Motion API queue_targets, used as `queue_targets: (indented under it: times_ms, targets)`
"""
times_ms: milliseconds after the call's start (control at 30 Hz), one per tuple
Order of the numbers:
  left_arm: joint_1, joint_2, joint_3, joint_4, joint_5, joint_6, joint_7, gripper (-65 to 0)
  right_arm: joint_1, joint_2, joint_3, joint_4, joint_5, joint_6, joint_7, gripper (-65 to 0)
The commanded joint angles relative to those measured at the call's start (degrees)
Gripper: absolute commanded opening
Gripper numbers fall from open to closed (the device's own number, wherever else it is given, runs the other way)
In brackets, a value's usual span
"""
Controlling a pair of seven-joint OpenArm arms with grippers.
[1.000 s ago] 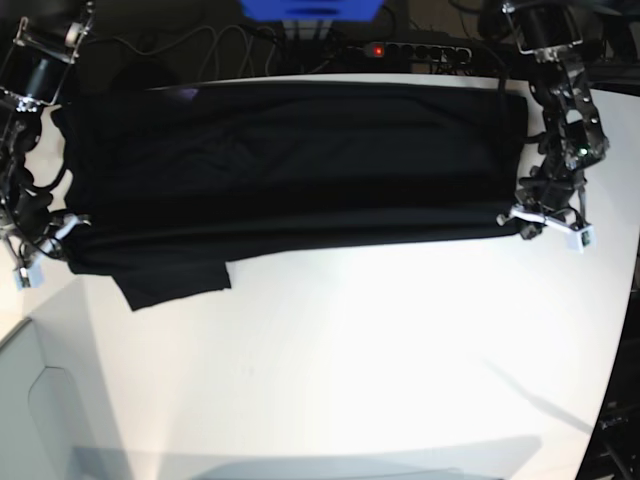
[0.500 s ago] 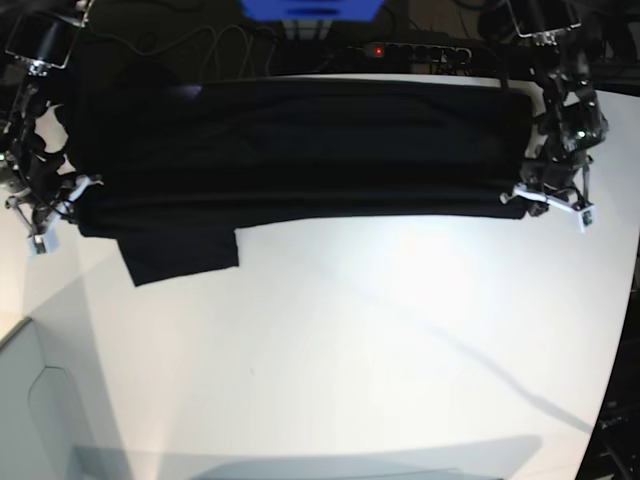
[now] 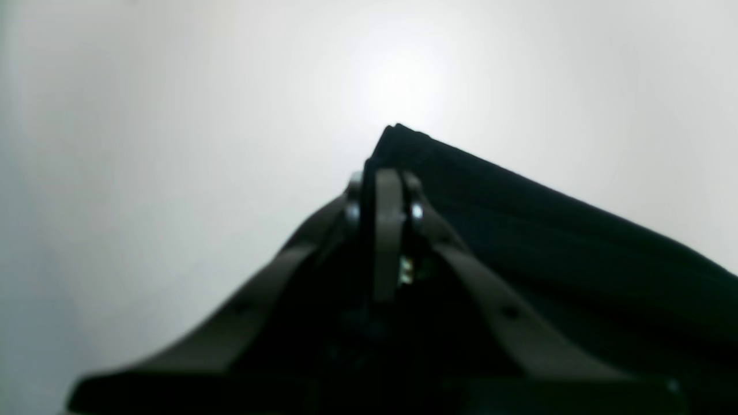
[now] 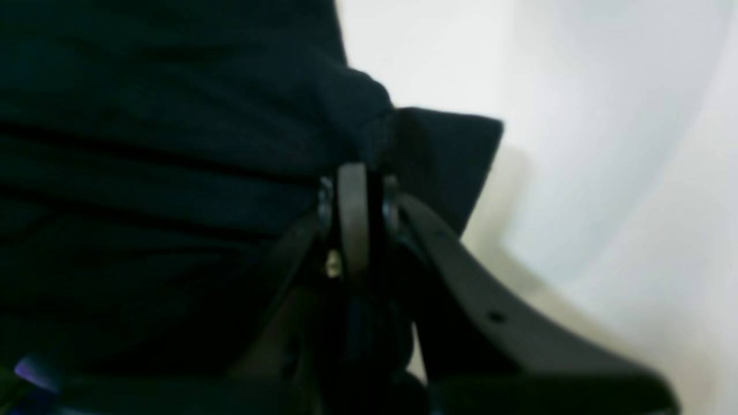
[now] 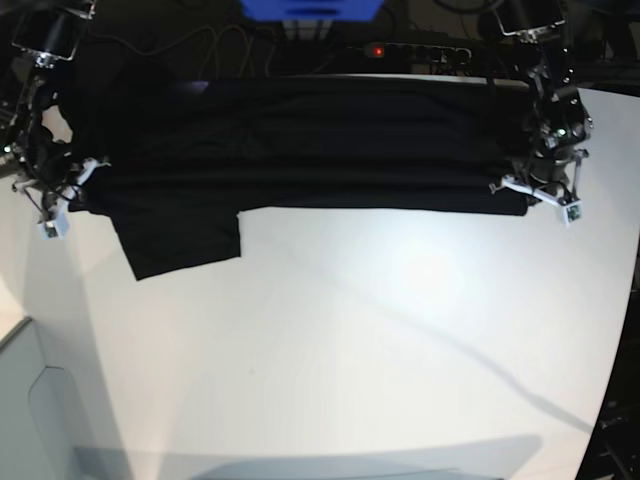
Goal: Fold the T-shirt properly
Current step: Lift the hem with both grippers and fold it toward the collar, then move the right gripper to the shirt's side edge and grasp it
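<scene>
The black T-shirt (image 5: 300, 150) is stretched in a long band across the far part of the white table (image 5: 350, 330), its near edge lifted and taut between both arms. One sleeve (image 5: 185, 240) hangs down at the left. My left gripper (image 5: 530, 195), on the right of the base view, is shut on a corner of the T-shirt (image 3: 519, 230); its jaws pinch the fabric in the left wrist view (image 3: 386, 190). My right gripper (image 5: 65, 205), on the left, is shut on the opposite end of the T-shirt (image 4: 173, 144), jaws closed on bunched cloth (image 4: 354, 184).
A power strip with a red light (image 5: 378, 50) and cables lie behind the table. A blue object (image 5: 310, 8) sits at the back. The table's curved edge (image 5: 625, 330) runs down the right; a grey surface (image 5: 30, 400) lies at the lower left.
Both grippers have moved toward the far side of the table, carrying the shirt's near edge with them. The hanging sleeve has risen and shifted back with it.
</scene>
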State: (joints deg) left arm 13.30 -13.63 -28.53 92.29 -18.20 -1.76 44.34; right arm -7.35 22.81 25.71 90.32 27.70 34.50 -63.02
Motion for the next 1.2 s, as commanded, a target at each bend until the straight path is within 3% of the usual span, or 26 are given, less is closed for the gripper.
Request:
queue_targets:
  times_ms: [0,100,300,400,733,1033,1167]
  targets:
    - [-0.7,-1.0,-0.6,0.9,0.7,0.3,-1.5,-65.0,0.5,1.0,0.4,0.6,-0.1,0.4,0.5,-65.0]
    - [-1.2,-1.1,-0.6,0.8,0.7,0.3,-1.5,-65.0,0.5,-0.4,0.4,0.6,-0.1,0.4,0.5,-62.7]
    - [-1.1,-1.1,-0.6,0.8,0.7,0.4,-1.5,-65.0,0.4,-0.6,0.4,0.6,-0.1,0.3,-0.5,-46.7]
    - [-1.1,-1.1,-0.5,0.8,0.7,0.4,-1.5,-65.0,1.1,-0.3,0.6,0.6,-0.1,0.3,-2.4,-43.6]
    - [-1.0,-1.1,-0.3,0.8,0.7,0.7,-1.5,-65.0,3.5,1.0,10.5,1.1,-0.1,0.3,-3.0,-43.4]
    - [-0.9,-1.0,-0.3,0.8,0.7,0.7,-1.5,-65.0,8.4,0.5,10.9,1.1,0.1,0.3,-3.0,-43.3]
    - [-0.9,-1.0,-0.3,0.8,0.7,0.7,-1.5,-65.0,12.8,-1.9,10.8,0.5,0.2,0.4,-3.0,-43.3]
